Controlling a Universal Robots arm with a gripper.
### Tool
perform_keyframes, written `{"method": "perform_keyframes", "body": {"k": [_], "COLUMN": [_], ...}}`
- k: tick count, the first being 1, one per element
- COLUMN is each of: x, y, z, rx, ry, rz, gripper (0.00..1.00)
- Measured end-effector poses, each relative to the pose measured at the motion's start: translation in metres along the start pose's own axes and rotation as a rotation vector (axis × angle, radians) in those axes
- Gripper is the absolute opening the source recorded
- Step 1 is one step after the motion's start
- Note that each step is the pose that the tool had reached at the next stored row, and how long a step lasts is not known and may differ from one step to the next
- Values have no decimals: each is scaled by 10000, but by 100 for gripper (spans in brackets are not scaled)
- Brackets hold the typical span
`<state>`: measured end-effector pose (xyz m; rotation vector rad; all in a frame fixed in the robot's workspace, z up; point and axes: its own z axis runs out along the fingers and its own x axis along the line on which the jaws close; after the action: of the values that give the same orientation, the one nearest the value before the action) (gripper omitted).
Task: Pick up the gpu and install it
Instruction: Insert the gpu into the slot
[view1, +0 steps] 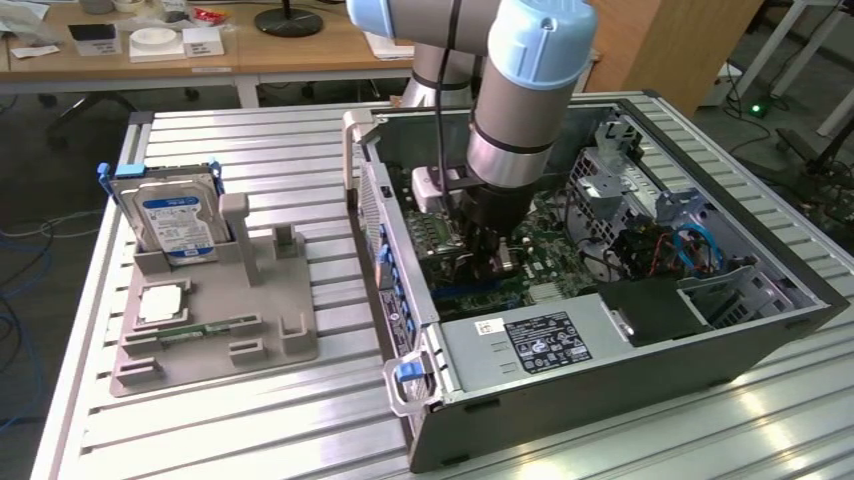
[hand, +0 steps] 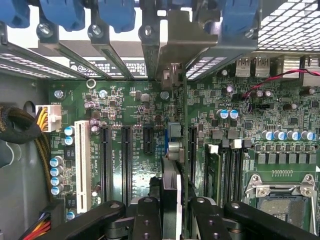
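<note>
My gripper (view1: 489, 262) reaches down inside the open computer case (view1: 427, 440), low over the green motherboard (view1: 547, 260). In the wrist view, the gripper (hand: 171, 212) is shut on the gpu (hand: 170, 182), a thin dark card seen edge-on between the two black fingers (hand: 145, 217). The card's silvery end bracket (hand: 175, 42) stands at the case's rear slot openings, among the blue latches (hand: 115, 12). The card's lower edge hangs over the black expansion slots (hand: 149, 140); whether it touches a slot is hidden by the card itself.
On the exterior view's left, a grey fixture tray (view1: 267, 335) holds a silver hard drive with a blue label (view1: 174, 222) and a narrow green memory stick (view1: 207, 328). Inside the case are the power supply (view1: 534, 345), drive cage (view1: 627, 190), memory sticks (hand: 215, 170), CPU socket (hand: 282, 200) and cable bundles (hand: 20, 127).
</note>
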<state>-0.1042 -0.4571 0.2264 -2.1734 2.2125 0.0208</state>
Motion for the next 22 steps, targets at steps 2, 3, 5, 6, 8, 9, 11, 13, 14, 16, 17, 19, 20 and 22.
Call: {"method": "perform_keyframes", "body": {"k": [2, 3, 5, 6, 8, 9, 11, 13, 14, 16, 17, 19, 20, 22], "x": [-1, 0, -2, -2, -1, 0, 0, 0, 0, 1, 3, 4, 6, 8], "y": [6, 9, 11, 11, 12, 12, 12, 12, 13, 13, 13, 13, 13, 13], "z": [-11, -20, -36, -36, -38, -39, -39, -39, -39, -40, -40, -39, -40, -40], "rx": [6, 2, 4, 6, 4, 3, 3, 3, 3, 2, 2, 3, 4, 5], "ry": [-1, 8, 2, 3, 8, 10, 11, 11, 11, 11, 11, 10, 11, 12], "rz": [1, 0, 0, 1, 1, 1, 1, 1, 1, 2, 4, 21, 37, 70], "gripper": [27, 27, 27, 27, 27, 27, 27, 27, 27, 27, 27, 27, 27, 27]}}
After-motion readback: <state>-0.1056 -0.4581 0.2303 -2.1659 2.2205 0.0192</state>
